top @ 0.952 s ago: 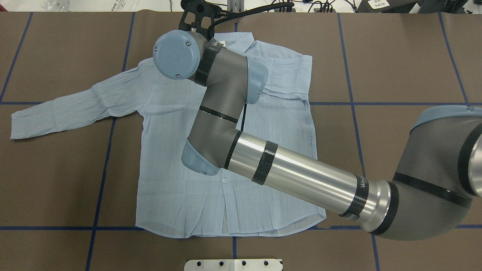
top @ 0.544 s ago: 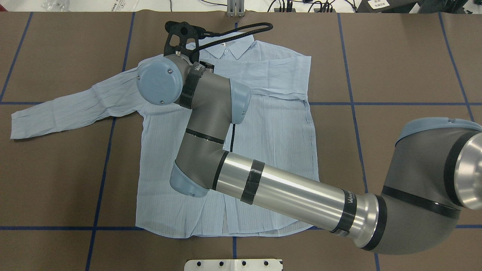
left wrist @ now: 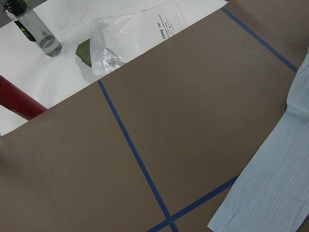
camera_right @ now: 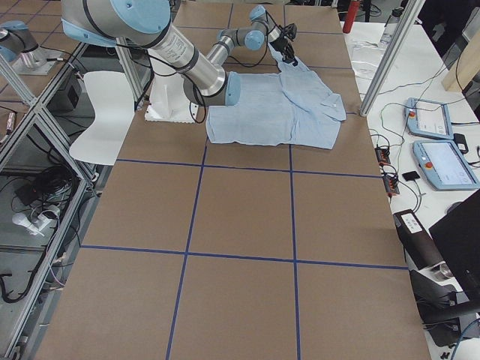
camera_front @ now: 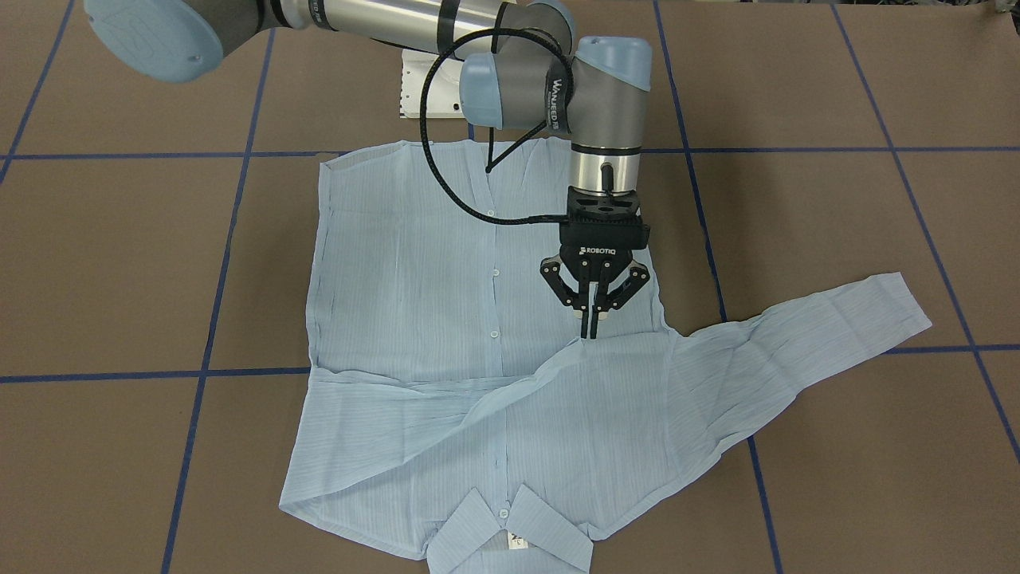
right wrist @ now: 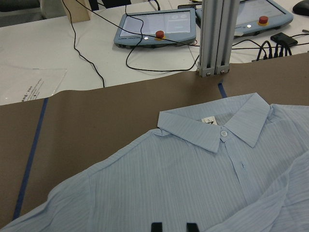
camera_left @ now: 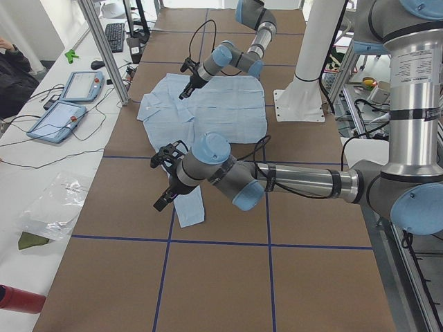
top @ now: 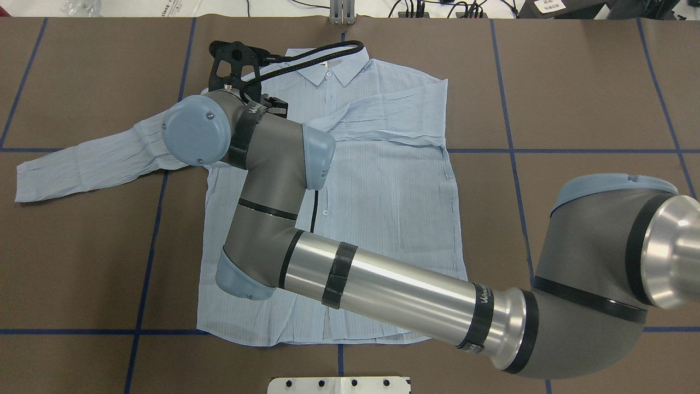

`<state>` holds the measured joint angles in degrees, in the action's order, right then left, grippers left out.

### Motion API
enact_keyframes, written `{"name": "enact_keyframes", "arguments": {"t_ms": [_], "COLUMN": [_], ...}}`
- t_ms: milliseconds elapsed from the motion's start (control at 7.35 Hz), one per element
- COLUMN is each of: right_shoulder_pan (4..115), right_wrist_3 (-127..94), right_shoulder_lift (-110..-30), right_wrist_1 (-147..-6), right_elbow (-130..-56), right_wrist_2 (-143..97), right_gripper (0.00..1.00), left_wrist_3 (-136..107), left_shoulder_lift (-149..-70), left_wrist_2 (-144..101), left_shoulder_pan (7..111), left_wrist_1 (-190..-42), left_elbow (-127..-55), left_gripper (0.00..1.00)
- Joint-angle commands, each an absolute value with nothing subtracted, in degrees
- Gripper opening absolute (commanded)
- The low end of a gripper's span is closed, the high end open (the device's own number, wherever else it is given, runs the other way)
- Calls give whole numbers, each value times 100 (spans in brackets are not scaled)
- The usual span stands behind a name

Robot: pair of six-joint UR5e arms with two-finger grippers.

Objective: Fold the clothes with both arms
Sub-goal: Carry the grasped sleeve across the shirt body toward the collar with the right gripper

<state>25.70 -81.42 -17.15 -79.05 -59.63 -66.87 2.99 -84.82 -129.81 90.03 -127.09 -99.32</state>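
Shirt: thin light blue long-sleeved shirt (camera_front: 414, 263) with fine stripes lies flat, front up, on the brown paper-covered table (camera_front: 797, 239), which is marked off by blue tape lines (camera_front: 237, 199). Its collar (top: 342, 71) is at the far edge and its hem is near the white base plate (top: 339, 384). White buttons (camera_front: 495, 273) run down the placket.

Sleeves: the right sleeve (camera_front: 446, 422) is folded in and lies as a slanted band across the chest. The left sleeve (top: 87, 158) lies stretched out flat to the left, clear of the body.

Right arm (top: 394, 290): reaches from the right across the shirt into the left half. Right gripper (camera_front: 590, 328) points down at a slant over the left chest, beside the armhole. The fingers are drawn together, with a pinch of cloth between the tips. The fabric rises to a small peak at that spot, at the end of the folded band.

Left arm (camera_left: 291, 181): well above the table at the left end. Left gripper (camera_left: 163, 200) sits just beside the left cuff (camera_left: 190, 207). It shows only in the side camera, so I cannot tell its finger spacing. The left wrist camera sees brown paper, tape and a strip of sleeve (left wrist: 270, 188) at its right edge.

Off the table: two teach pendants (right wrist: 154, 26) and an aluminium post (right wrist: 215, 34) on the white bench beyond the collar.
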Motion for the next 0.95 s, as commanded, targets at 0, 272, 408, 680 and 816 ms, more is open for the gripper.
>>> {"name": "enact_keyframes", "arguments": {"t_ms": [0,272,408,680,816], "right_shoulder_pan": [2663,2942,3327,4031,4339], "right_wrist_3": [-8139,-8112,-8043,-7282,-6851], "right_shoulder_lift": [-1556,-1547,-1608,-1888,-2386], "right_wrist_1": [-7901,-7919,-7971,-8565,-8943], "right_elbow": [-5871,-5871,-5888,-6324,-7129], "right_wrist_2": [-6723,-7151,-8042,-9337,-9760], "right_gripper": [85,98,99,99,99], "left_wrist_3": [299,299,273,-1003,-1568], "left_shoulder_lift": [-8481,-8595,-8639,-8824,-8824], "left_wrist_2": [-12981,-12981,-12981,-12938,-12929], "left_shoulder_pan": [9000,8991,8983,8599,8230], "left_wrist_1": [-12709,-12927,-13616,-14795,-15001], "left_elbow": [-9914,-9740,-9242,-8624,-8500], "left_gripper": [100,100,100,100,100]}}
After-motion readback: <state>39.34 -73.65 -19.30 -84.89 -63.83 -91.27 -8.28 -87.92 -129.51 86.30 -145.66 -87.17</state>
